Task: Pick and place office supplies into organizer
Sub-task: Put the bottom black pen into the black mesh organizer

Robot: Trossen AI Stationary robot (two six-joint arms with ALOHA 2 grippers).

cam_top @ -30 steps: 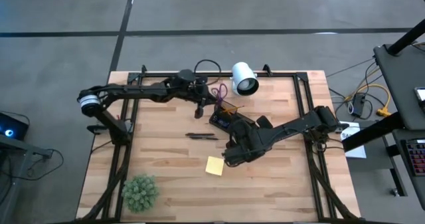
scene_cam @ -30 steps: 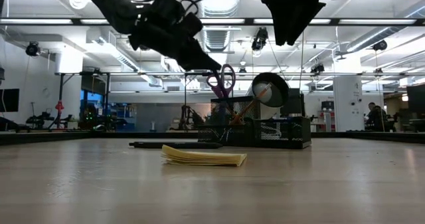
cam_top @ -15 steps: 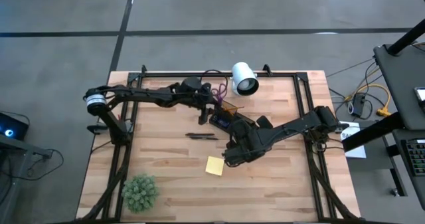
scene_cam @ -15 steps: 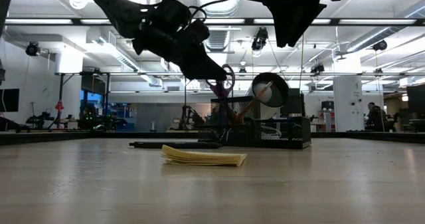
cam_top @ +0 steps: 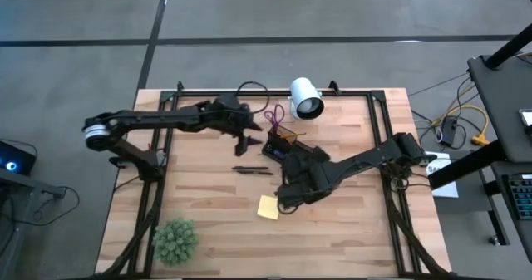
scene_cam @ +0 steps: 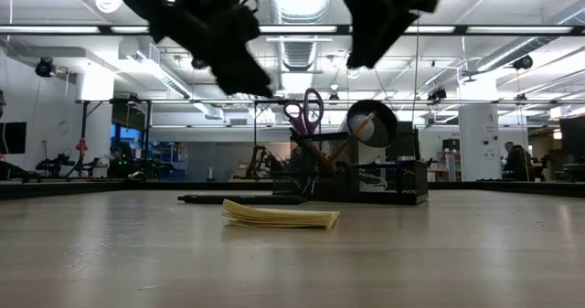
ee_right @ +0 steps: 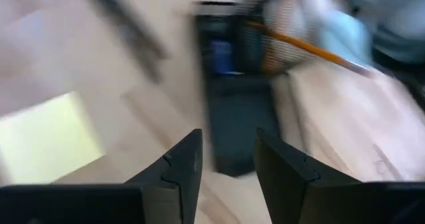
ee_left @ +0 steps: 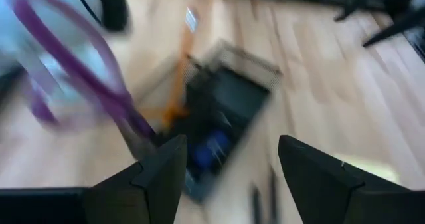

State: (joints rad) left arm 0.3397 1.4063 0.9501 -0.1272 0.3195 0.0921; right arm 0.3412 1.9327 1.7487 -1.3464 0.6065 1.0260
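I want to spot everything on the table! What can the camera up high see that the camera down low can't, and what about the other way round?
Only the high view shows the fuzzy green plant ball, both whole arms, and the grey floor around the table.

Only the low view shows the big room behind, with ceiling lights and pipes.

Both show the organizer holding the purple-handled scissors and orange pencil, the yellow sticky-note pad, the black pen and the white cylinder.

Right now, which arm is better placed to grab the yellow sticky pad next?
Probably the right. Its gripper hangs beside the yellow sticky pad, fingers open and empty. The left gripper sits farther off, by the organizer where the scissors already stand.
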